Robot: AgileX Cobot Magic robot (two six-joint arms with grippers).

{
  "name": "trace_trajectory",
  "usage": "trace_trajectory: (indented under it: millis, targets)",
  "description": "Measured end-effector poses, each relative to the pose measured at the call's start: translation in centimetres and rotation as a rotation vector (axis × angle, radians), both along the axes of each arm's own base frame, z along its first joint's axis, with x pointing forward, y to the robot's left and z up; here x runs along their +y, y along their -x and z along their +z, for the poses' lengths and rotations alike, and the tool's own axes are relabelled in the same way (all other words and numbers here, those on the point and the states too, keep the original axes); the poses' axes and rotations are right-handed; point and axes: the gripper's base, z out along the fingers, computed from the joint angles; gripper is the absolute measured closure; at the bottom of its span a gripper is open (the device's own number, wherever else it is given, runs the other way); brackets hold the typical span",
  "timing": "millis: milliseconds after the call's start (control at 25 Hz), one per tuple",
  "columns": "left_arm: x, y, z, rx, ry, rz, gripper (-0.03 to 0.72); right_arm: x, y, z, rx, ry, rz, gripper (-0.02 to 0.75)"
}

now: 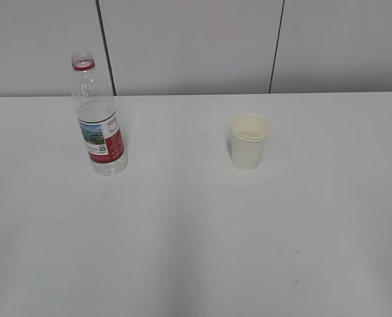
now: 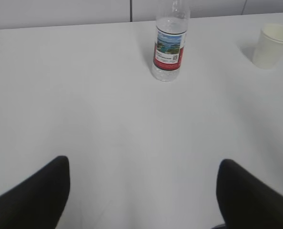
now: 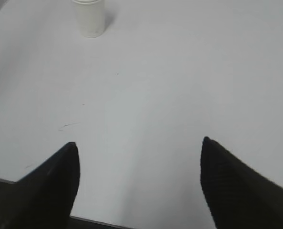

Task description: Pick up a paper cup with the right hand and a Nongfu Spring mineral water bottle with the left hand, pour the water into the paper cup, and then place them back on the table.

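The Nongfu Spring bottle [image 1: 98, 119] stands upright and uncapped at the left of the white table [image 1: 183, 231], with some water in it. It also shows in the left wrist view [image 2: 169, 47]. The cream paper cup [image 1: 249, 140] stands upright to the bottle's right; it shows in the left wrist view [image 2: 272, 45] and in the right wrist view [image 3: 89, 16]. My left gripper [image 2: 144, 164] is open and empty, well short of the bottle. My right gripper [image 3: 139, 143] is open and empty, well short of the cup. Neither arm shows in the exterior view.
A grey panelled wall [image 1: 196, 39] runs behind the table. A small dark scuff mark [image 1: 300, 281] lies near the front right, also in the right wrist view [image 3: 67, 126]. The table's front edge [image 3: 98, 222] is under my right gripper.
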Motion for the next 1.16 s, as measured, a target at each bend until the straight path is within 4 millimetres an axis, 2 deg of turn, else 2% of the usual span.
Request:
trace_trajectory:
  millis: [280,1160]
  targets:
    - [-0.15,0.05,0.00,0.000,-0.001,0.128,0.127,-0.01,0.04,0.00,0.000,0.000,-0.094,0.156]
    - [-0.16,0.05,0.00,0.000,-0.001,0.128,0.167,-0.01,0.04,0.00,0.000,0.001,-0.095,0.156]
